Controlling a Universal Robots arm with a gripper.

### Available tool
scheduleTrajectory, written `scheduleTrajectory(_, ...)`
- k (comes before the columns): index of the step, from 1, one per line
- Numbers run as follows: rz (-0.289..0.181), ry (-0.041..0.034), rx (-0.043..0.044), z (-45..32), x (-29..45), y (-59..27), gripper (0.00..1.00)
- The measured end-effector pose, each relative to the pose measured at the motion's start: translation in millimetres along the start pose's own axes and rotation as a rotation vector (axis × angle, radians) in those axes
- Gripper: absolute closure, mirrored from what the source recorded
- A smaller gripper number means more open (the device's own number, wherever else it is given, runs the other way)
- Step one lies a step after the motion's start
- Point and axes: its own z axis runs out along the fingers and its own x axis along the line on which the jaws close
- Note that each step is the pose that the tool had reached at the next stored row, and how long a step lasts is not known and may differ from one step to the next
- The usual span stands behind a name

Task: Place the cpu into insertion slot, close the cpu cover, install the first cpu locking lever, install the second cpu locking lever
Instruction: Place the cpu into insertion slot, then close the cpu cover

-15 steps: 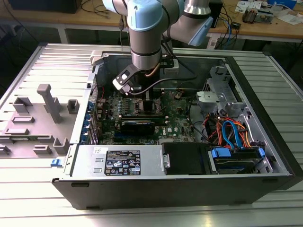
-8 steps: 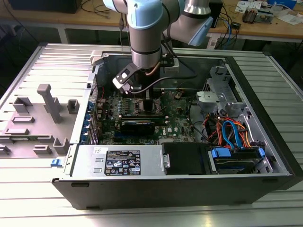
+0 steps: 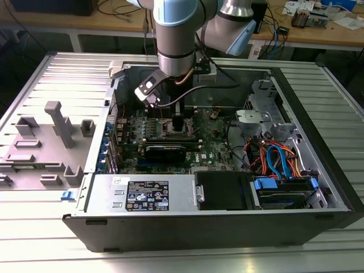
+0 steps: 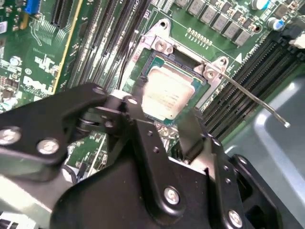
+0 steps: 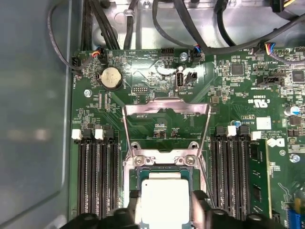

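The cpu has a dull silver top and lies flat in the insertion slot, a dark square socket on the green motherboard. My gripper reaches down over it, one black finger against each of two opposite edges. The first wrist view has the cpu between the fingertips, with my gripper over the insertion slot. The cpu cover, a silvery frame, is swung open behind the socket. One thin locking lever sticks up free. In the exterior view, my gripper is low inside the case.
Long black memory slots flank the socket on both sides. A black graphics card, a grey power supply and blue and orange drive cables fill the open case. Grey fixtures stand on the table at the exterior view's left.
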Motion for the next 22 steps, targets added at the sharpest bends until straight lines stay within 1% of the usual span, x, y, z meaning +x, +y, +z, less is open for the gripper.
scheduleTrajectory(3, 0.000, -0.0001, 0.0035, -2.6, 0.0, 0.9, 0.59)
scheduleTrajectory(4, 0.000, 0.0000, 0.0067, -3.4, 0.1, 1.7, 0.65)
scheduleTrajectory(5, 0.000, 0.0000, 0.0115, -3.9, 0.1, 2.3, 0.71)
scheduleTrajectory(6, 0.000, 0.0005, 0.0235, -4.4, 0.0, 3.4, 0.83)
scheduleTrajectory(7, 0.001, 0.0032, 0.0297, -4.6, 0.1, 3.8, 0.89)
scheduleTrajectory(12, 0.001, 0.0039, 0.0315, -4.7, 0.0, 3.8, 0.89)
scheduleTrajectory(14, 0.001, 0.0040, 0.0356, -4.7, 0.0, 3.8, 0.89)
scheduleTrajectory(22, 0.001, 0.0040, 0.0373, -4.7, 0.0, 3.8, 0.89)
